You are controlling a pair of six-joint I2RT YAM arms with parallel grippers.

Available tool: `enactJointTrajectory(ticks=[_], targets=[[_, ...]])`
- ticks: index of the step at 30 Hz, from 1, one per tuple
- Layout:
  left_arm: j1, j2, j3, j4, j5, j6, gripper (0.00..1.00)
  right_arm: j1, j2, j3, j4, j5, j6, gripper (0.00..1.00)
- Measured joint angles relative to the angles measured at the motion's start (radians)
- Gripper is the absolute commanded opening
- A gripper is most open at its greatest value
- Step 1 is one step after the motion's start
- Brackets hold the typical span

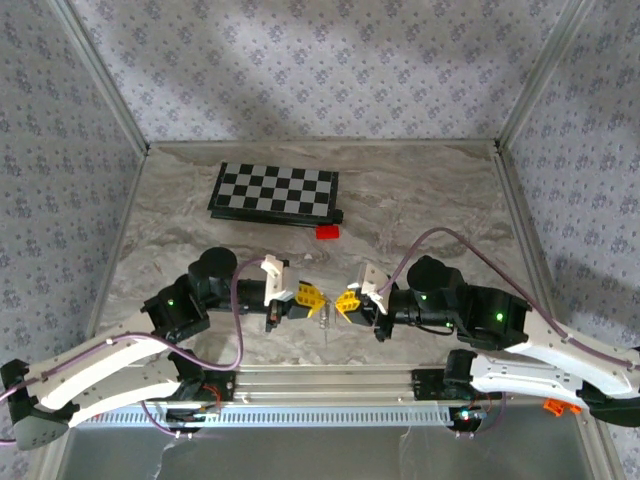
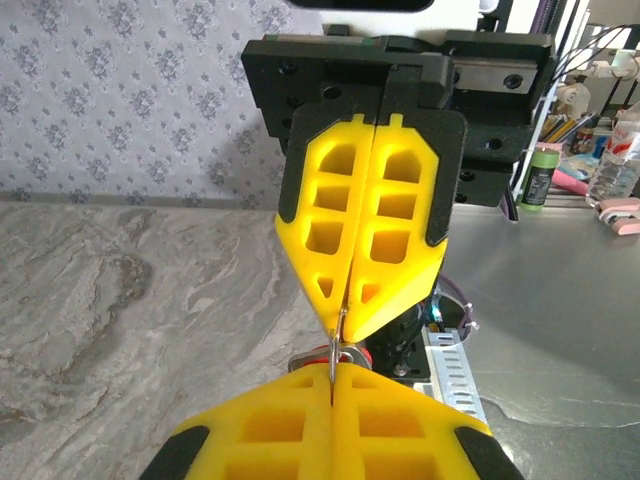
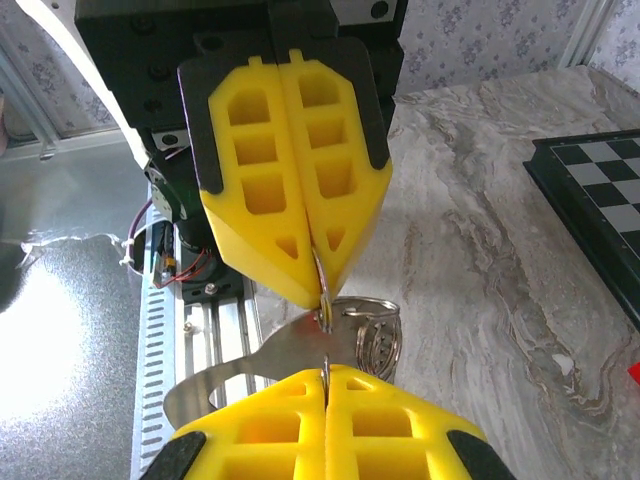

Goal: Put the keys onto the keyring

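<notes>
My two grippers meet tip to tip high over the table's near middle, the left gripper [image 1: 312,298] [image 2: 332,385] shut on the keyring and the right gripper [image 1: 346,301] [image 3: 326,375] on another thin piece of metal. The keyring is a thin silvery loop seen edge-on, running from one pair of yellow fingers toward the other. A flat silvery plate [image 3: 270,360] and a coil of wire rings [image 3: 378,335] hang from it. In the left wrist view a small red piece, the keys [image 2: 364,356], sits just behind the ring, mostly hidden by my fingers.
A folded checkerboard [image 1: 275,190] [image 3: 600,190] lies at the back of the table. A solid red block [image 1: 327,232] [image 3: 635,372] sits by its front right corner. The metal rail [image 1: 330,385] runs along the near edge, below both grippers.
</notes>
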Motion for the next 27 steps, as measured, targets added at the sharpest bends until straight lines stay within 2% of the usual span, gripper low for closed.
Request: enactJointTrajectory(ticks=[27], targets=[[-0.006, 0.019, 0.0, 0.0, -0.032, 0.006, 0.0, 0.0, 0.015, 0.0, 0.042, 0.035, 0.0, 0.0]])
